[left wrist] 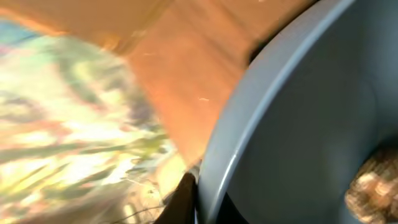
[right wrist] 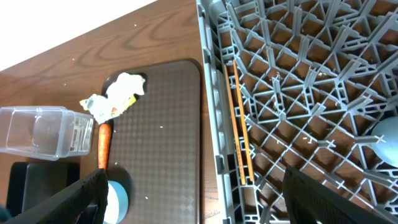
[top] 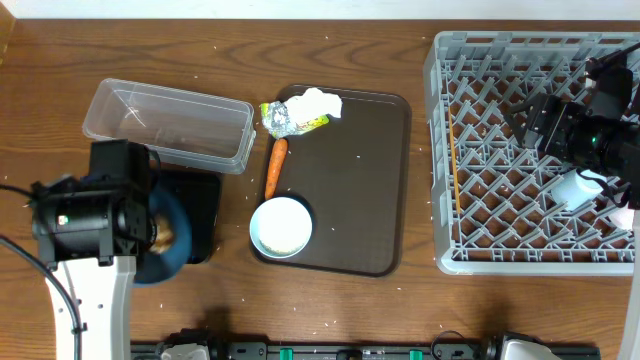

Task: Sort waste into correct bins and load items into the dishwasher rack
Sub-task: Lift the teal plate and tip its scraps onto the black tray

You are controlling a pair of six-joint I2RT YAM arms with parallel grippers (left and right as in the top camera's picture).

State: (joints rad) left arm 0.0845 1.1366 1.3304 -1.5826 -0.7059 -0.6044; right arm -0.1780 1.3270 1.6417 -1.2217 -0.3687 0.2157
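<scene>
At lower left, our left end effector [left wrist: 193, 202] clenches the blue dish [top: 182, 228]. The right end effector [right wrist: 194, 186] gapes empty over the rack [top: 440, 150]. We judge the tissue [top: 318, 102], wrapper [top: 285, 120], carrot [top: 275, 165] and bowl [top: 281, 226] unsorted.

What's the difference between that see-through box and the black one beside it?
The clear tub is see-through with taller walls; the black tray is opaque and shallow. The clear tub lies in full view, slightly askew; the black tray is partly covered by the left arm and a blue dish. Both are rectangular and sit left of the brown tray.
</scene>
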